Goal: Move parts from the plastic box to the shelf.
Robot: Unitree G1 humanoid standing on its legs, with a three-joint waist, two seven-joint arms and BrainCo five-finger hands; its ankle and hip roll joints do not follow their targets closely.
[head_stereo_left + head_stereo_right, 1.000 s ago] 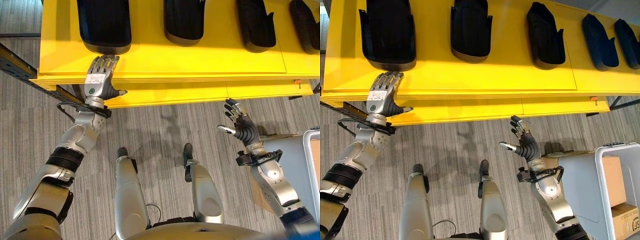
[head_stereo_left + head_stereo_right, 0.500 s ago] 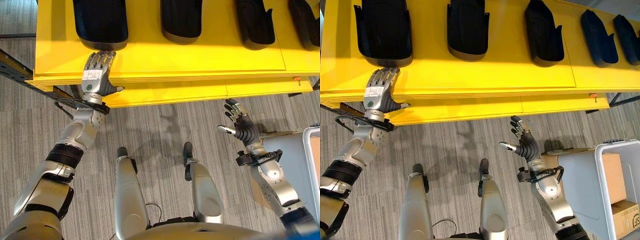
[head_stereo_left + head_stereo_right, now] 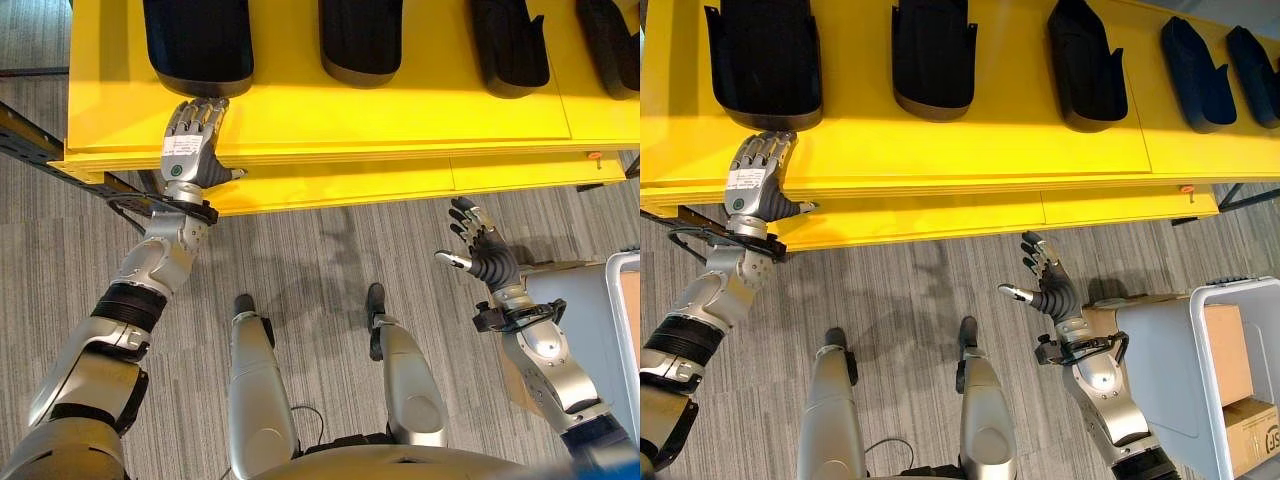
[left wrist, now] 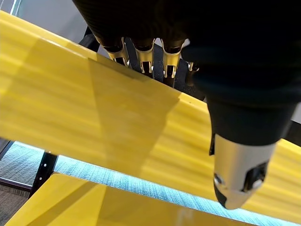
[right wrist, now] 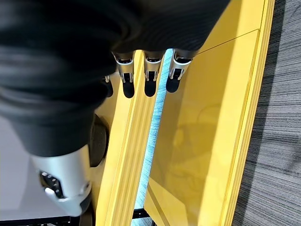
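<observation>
Yellow shelf (image 3: 940, 140) (black parts (image 3: 933, 55) atop)

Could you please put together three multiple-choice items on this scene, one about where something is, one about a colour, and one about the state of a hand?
1. Where is the left hand?
A. Over the front edge of the shelf, its fingertips at the leftmost black part
B. Inside the plastic box
C. Resting flat on the floor

2. What colour is the shelf?
A. Grey
B. Yellow
C. Blue

3. What is the state of the right hand?
A. Curled round a black part
B. Pinching the rim of the box
C. Open and holding nothing, above the floor

Answers:
1. A, as the hand lies over the shelf edge, fingers reaching to the leftmost black part.
2. B, as the shelf top and its lower board are bright yellow.
3. C, as its fingers are spread with only grey floor behind them, the plastic box to its right.
</observation>
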